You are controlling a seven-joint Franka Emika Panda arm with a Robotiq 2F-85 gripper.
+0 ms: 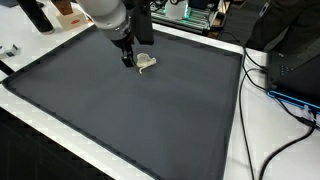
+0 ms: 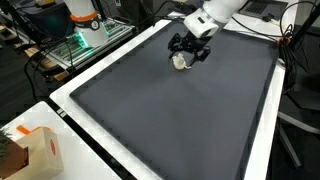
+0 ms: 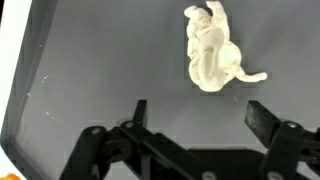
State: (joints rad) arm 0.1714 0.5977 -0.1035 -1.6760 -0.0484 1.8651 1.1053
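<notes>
So, the gripper [image 1: 128, 58] is seen hanging low over the far part of a dark grey mat [image 1: 130, 120], jaws spread wide and nothing held between them. Right next to it a small cream-white lump [image 1: 146, 62] is lying on the mat, apparently a soft toy or a little figurine, though which one can't really be told at this size.

In the wrist view the lump [image 3: 210, 50] is found ahead of the two black fingers [image 3: 140, 115], a bit right of the middle of the gap and clear of both, so no contact is made. Its long axis is pointed away from the gripper, roughly square to the line between the fingers, and a thin tail-like bit is stuck out to the right at the near end. The surface looks knobbly and matte, rounded all over.

In an exterior view the lump [image 2: 182, 61] is partly covered by the gripper [image 2: 190, 50], so it's sitting close under it. The mat looks smooth and flat, with faint scuffs, and a white table [image 2: 270, 110] rim is left showing around it. A cardboard box [image 2: 40, 150] and some cables [image 1: 270, 90] are parked well apart from all this.
</notes>
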